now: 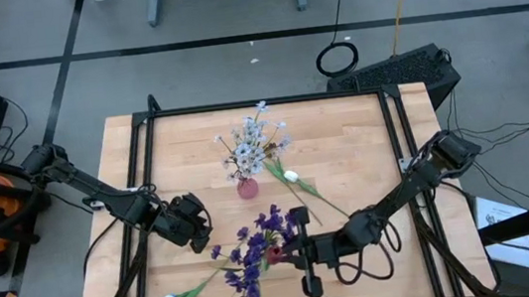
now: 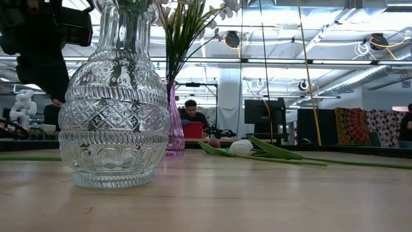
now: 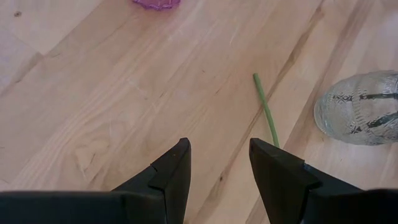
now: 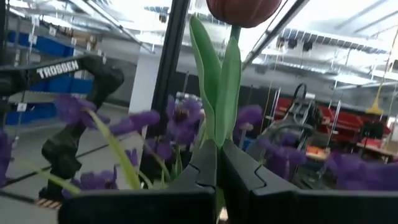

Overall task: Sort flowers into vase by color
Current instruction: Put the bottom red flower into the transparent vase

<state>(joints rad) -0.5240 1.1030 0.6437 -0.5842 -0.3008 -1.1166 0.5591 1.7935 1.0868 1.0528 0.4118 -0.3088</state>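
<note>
Wooden table (image 1: 345, 149), right tool (image 4: 217, 163) pinching red tulip (image 4: 239, 9), bloom cropped

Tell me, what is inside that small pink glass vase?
The small pink glass vase holds pale lavender-white flowers on green stems. Where the stem ends sit inside it cannot be seen.

Grey floor (image 1: 234, 52) all around the wooden table (image 1: 343, 139); beyond it, a seated person (image 2: 191, 111) under bright ceiling lights (image 2: 360, 19), patterned cloth (image 2: 351, 125) hanging nearby.
</note>
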